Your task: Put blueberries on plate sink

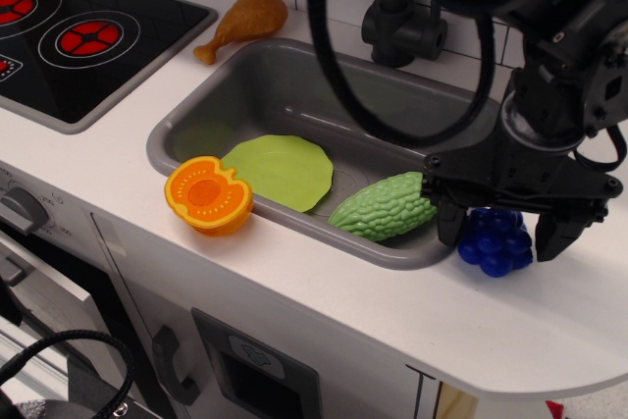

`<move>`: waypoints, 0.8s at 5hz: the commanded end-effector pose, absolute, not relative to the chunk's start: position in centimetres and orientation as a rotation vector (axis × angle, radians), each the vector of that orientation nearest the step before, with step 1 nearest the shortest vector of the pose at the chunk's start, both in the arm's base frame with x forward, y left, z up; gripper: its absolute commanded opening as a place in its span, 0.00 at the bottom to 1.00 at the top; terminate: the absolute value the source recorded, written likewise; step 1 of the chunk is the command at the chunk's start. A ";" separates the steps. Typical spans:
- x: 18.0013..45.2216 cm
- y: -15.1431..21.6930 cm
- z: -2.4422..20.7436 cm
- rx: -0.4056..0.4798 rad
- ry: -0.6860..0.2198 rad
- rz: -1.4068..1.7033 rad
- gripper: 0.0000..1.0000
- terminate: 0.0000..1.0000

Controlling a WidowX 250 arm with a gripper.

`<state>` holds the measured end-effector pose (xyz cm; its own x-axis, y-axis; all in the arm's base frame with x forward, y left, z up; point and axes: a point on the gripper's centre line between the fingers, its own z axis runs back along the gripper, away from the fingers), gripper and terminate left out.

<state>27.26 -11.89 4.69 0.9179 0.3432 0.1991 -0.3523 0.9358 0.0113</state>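
Right now our hand [500, 231] hangs directly over the blueberries [496, 240], which sit on the white worktop [324, 291] just beside the right end of the sink [285, 80], outside the basin. The cluster lies below and between the two fingers, one finger [449, 223] on its sink side and the other on its far side, so the line between our fingers runs roughly along the worktop's front edge. The berries are a roundish clump with no clear long axis, so we judge the grip direction matters little.

Our hand is spread wide, wider than the cluster, and holds nothing. Whether the fingertips already touch the berries or the worktop we cannot tell; they look level with the upper half of the cluster.

The plate [280, 169] lies flat in the sink bottom, well to the left of the hand, with the green gourd [383, 206] lying between the two, its right end near our sink-side finger. An orange half [208, 193] rests on the sink's front rim beside the plate.

We judge the next step to be lowering a little and closing on the berries, then carrying them over the gourd; that finger could nudge the gourd.
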 end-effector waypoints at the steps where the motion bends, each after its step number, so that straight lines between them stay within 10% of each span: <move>1: 27.5 -11.9 4.8 0.047 -0.223 0.366 0.00 0.00; 4: 28.5 -9.0 10.0 -0.065 -0.260 0.420 0.00 0.00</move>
